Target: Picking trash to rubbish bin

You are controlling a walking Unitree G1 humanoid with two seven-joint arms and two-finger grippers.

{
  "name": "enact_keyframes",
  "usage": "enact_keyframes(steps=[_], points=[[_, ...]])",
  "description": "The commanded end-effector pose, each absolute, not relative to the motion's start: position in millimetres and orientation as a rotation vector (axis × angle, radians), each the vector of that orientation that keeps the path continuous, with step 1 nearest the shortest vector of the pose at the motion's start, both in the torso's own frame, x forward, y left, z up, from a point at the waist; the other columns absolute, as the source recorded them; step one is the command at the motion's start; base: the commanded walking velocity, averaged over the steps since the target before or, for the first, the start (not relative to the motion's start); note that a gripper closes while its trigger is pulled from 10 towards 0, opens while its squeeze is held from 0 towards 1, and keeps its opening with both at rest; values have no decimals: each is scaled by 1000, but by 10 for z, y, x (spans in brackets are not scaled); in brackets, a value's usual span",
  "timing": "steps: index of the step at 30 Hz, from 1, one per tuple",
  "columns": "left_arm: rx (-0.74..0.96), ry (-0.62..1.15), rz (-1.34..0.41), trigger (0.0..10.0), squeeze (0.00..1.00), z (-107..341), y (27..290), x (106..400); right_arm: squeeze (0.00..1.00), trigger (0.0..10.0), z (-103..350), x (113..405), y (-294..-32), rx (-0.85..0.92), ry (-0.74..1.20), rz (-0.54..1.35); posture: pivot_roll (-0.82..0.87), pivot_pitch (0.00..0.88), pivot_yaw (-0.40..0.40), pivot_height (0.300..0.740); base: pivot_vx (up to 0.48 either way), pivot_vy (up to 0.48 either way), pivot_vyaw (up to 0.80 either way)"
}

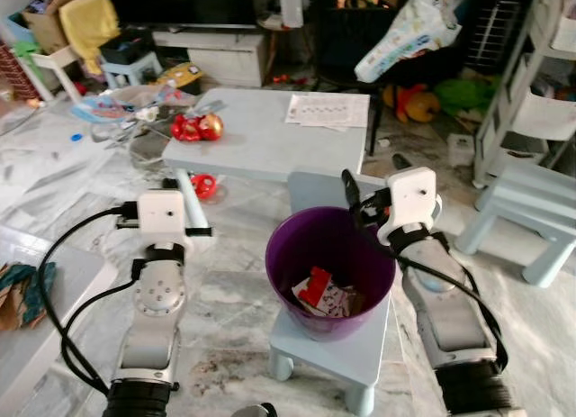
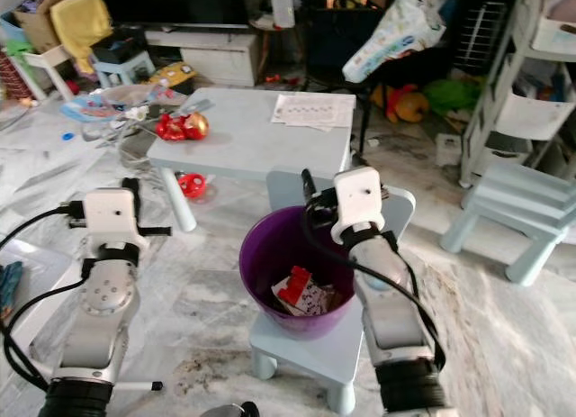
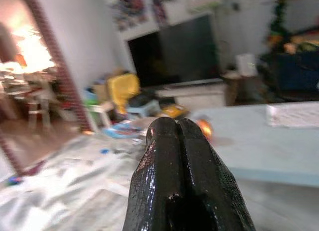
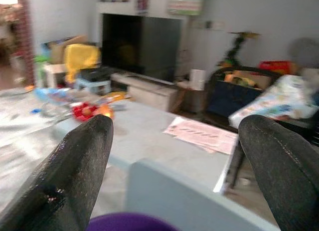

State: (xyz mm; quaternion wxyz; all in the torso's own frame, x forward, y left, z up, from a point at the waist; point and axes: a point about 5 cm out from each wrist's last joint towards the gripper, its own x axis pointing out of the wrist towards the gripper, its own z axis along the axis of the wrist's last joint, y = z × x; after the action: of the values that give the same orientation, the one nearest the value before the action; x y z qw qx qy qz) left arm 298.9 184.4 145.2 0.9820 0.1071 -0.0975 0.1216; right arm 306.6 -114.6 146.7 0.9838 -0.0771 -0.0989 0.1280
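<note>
- Fingers of right gripper [image 4: 174, 166] spread wide, empty, over the bin's [image 1: 281, 255] far rim; left gripper [image 3: 182, 156] pressed closed, empty.
- Bin on stool [image 1: 360, 358]; red-white trash [image 1: 317, 289] inside.
- Far: red wrapper [image 1: 198, 127] on table [image 1: 270, 147]. Likely light, crinkly; pinch its edge.

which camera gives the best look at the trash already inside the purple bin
The left eye view: it looks down into the purple bin at the red-and-white trash. The right eye view shows it similarly. The right wrist view catches the bin's rim only, between the open right tool's fingers.
</note>
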Motion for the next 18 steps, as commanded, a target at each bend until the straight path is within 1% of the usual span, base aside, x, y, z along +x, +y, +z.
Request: enact_keyframes(steps=[1,7,18], points=[[228,-225,261,10000,0,1552,1835,2998,1000,10000,1524,3041,-1132,-154,-212,255,-8,30,75,740,0,0,800],[262,-261,303,10000,0,1671,1813,3014,1000,10000,1583,3034,-1107,-162,-216,253,-14,32,79,740,0,0,800],[273,-260,322,10000,0,1709,1797,3026,1000,10000,1628,3027,-1127,-172,-217,246,-18,37,79,740,0,0,800]])
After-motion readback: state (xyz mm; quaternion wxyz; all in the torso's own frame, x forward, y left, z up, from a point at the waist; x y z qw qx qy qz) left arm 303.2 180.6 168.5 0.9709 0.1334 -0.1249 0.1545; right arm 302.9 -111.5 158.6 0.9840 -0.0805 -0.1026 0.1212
